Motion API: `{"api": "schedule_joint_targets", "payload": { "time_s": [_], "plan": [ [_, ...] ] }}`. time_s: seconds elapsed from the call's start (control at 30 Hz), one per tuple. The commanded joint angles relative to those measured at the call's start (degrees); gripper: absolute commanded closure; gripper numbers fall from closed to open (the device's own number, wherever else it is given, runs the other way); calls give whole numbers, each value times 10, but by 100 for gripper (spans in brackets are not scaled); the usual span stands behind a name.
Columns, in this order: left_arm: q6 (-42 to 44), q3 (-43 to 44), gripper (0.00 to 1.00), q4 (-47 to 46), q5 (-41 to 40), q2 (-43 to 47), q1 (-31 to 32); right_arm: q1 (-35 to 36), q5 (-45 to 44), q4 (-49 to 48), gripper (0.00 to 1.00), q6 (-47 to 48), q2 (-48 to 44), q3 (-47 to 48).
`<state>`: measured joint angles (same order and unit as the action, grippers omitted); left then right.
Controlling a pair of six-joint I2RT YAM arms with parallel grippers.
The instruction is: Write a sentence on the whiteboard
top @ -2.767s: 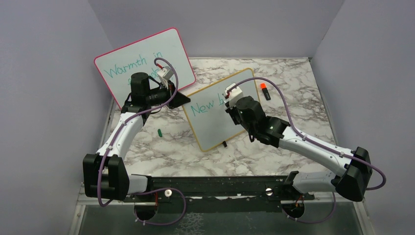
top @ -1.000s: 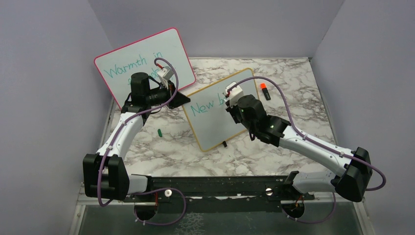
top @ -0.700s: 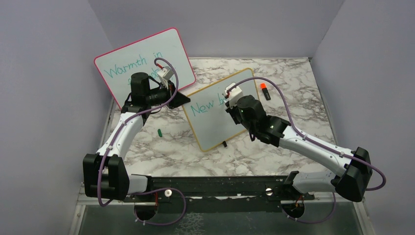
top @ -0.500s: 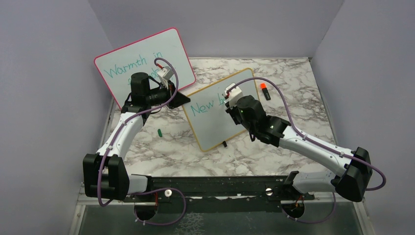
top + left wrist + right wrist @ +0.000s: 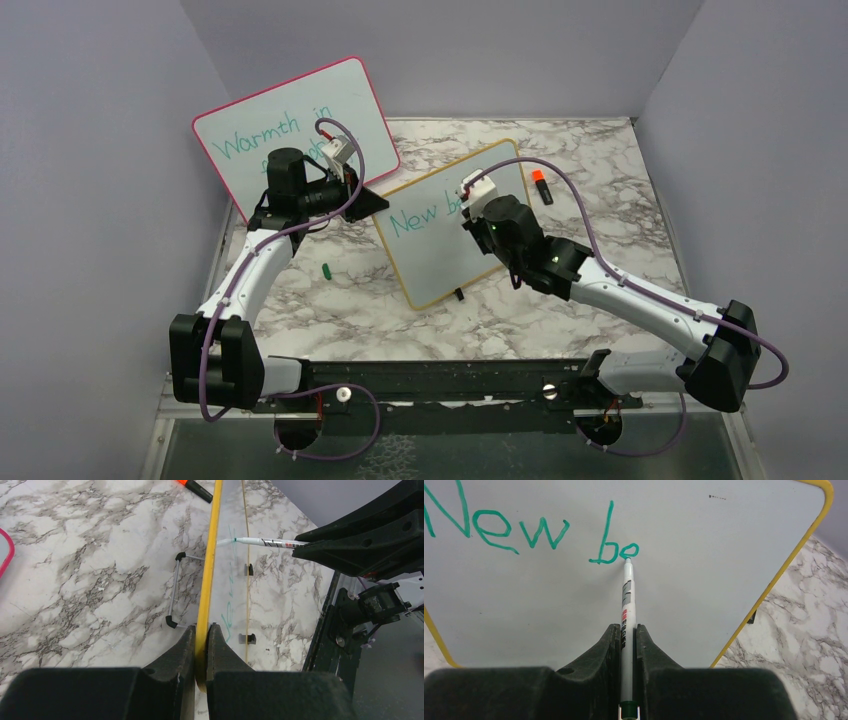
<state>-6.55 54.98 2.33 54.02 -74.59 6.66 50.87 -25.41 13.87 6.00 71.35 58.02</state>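
Observation:
The yellow-framed whiteboard [image 5: 440, 250] stands tilted on the marble table; it also shows in the right wrist view [image 5: 704, 555] and edge-on in the left wrist view [image 5: 205, 590]. My left gripper [image 5: 201, 630] is shut on its yellow frame at the left edge. My right gripper [image 5: 626, 630] is shut on a white marker [image 5: 626, 605] whose green tip touches the board. The teal sentence [image 5: 534, 532] reads "New be", the tip at the end of the "e". In the top view only "New b" [image 5: 420, 217] shows beside the right gripper [image 5: 478, 205].
A larger pink-framed whiteboard [image 5: 290, 120] reading "Warmth in" stands at the back left behind the left arm. An orange-capped marker [image 5: 541, 186] lies on the table at the back right. A green cap [image 5: 326, 269] lies left of the yellow board. Grey walls enclose the table.
The right gripper and marker have shifted very slightly over the board near the "b". The left arm and both boards have not moved.

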Motion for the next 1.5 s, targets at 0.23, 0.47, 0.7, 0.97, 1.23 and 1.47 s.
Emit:
{"api": "schedule_joint_targets", "payload": {
  "time_s": [0.23, 0.47, 0.7, 0.97, 1.23, 1.47],
  "plan": [
    [44, -7, 100, 46, -46, -20, 11, -3, -35, 15, 100, -2, 3, -7],
    [43, -7, 100, 46, -46, -21, 11, -4, -23, 4, 100, -4, -10, -7],
    [44, -6, 100, 47, -47, -20, 11, -7, -26, -10, 100, 0, -32, -6],
    [44, -6, 100, 47, -46, -21, 11, -22, -1, -32, 100, 2, -31, -5],
    [44, -6, 100, 47, -47, -20, 11, -22, 20, -36, 100, 5, -21, 6],
    [44, -6, 100, 47, -46, -19, 11, -22, 15, -39, 100, 4, -13, 3]
  ]
}}
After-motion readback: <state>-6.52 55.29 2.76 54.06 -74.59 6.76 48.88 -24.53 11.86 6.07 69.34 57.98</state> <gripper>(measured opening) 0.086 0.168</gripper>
